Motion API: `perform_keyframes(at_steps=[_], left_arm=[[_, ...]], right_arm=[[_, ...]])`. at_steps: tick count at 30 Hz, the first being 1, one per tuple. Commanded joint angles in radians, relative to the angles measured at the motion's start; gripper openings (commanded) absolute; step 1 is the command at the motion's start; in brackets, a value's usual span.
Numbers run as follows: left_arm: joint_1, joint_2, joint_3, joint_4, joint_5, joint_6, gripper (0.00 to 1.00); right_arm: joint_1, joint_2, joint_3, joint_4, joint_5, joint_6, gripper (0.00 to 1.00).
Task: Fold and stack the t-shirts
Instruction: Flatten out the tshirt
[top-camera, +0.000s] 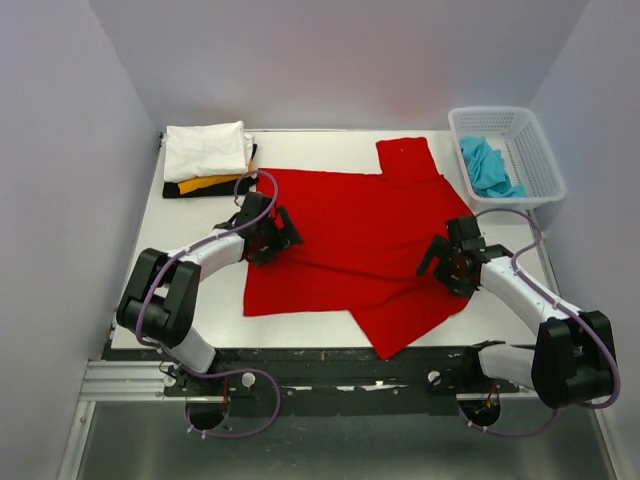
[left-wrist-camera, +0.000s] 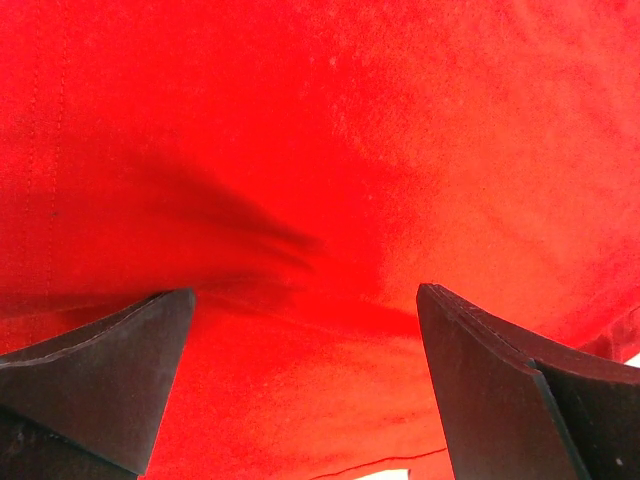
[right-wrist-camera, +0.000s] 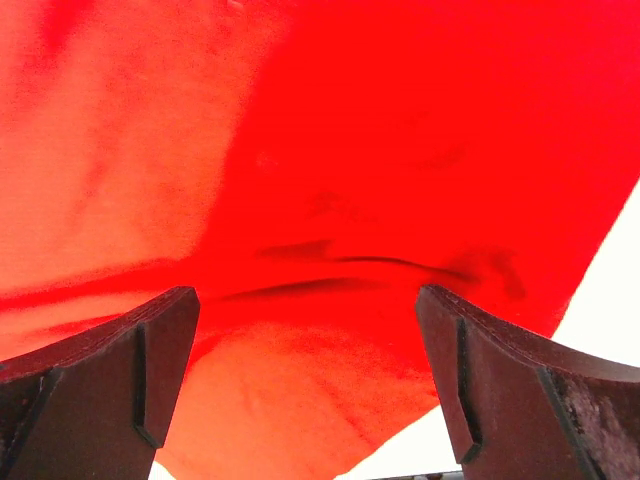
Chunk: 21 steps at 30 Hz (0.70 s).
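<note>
The bright red t-shirt (top-camera: 355, 235) lies spread on the white table, one sleeve at the back (top-camera: 407, 157), the other spread out at the front (top-camera: 410, 318). My left gripper (top-camera: 283, 232) is open, low over the shirt's left side; red cloth (left-wrist-camera: 300, 150) fills its view between the fingers (left-wrist-camera: 110, 370). My right gripper (top-camera: 447, 258) is open over the shirt's right edge; its view shows wrinkled red cloth (right-wrist-camera: 330, 200) and white table at the right. A turquoise t-shirt (top-camera: 487, 166) lies in the basket. Folded white (top-camera: 205, 148), yellow-orange (top-camera: 205, 183) and black (top-camera: 185, 192) t-shirts are stacked back left.
The white lattice basket (top-camera: 535, 150) stands at the back right corner. The table's bare surface (top-camera: 290, 328) shows in front of the shirt. Grey walls close in the left, back and right sides.
</note>
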Motion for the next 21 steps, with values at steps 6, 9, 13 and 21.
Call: perform_keyframes(at_steps=[6,9,13,21], left_arm=[[0.008,0.061,0.064,-0.114,-0.02,0.047,0.99],[0.01,0.099,0.11,-0.142,-0.029,0.055,0.98],[0.021,0.144,0.165,-0.171,-0.037,0.07,0.99],[0.083,0.222,0.261,-0.2,0.003,0.095,0.99]], right_arm=[[-0.006,0.106,0.221,0.243,-0.011,-0.172,1.0],[-0.006,0.316,0.338,0.319,0.015,-0.156,1.0],[-0.007,0.553,0.498,0.359,0.044,-0.168,1.0],[-0.008,0.839,0.685,0.34,0.078,-0.141,1.0]])
